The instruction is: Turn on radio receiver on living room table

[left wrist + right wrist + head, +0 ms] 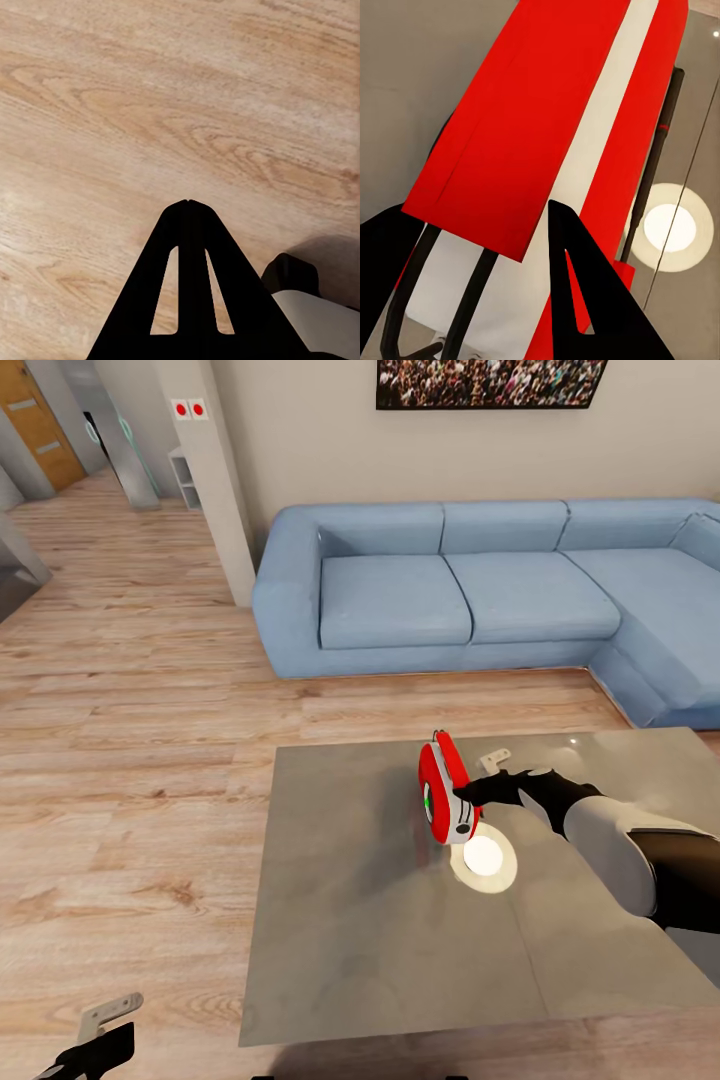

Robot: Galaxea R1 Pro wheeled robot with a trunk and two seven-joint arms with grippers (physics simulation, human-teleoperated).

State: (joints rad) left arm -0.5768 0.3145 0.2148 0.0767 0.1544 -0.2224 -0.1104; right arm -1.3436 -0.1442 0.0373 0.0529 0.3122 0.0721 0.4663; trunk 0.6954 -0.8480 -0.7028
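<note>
The red radio receiver (443, 788) is held up over the middle of the grey table (350, 920), its dial face turned left with a small green spot showing on it. My right gripper (482, 780) reaches in from the right and holds the radio. In the right wrist view the radio (540, 112) looms close, and the right gripper (472, 208) is closed on it, one black finger on each side of its body. My left gripper (100, 1040) hangs low over the floor left of the table, and its fingers (187, 225) are pressed together.
A blue sectional sofa (470, 595) runs behind the table and down its right side. A framed crowd picture (490, 382) hangs above it. A bright lamp reflection (485, 860) lies on the table beside the radio. Wood floor (130, 760) stretches left toward a hallway.
</note>
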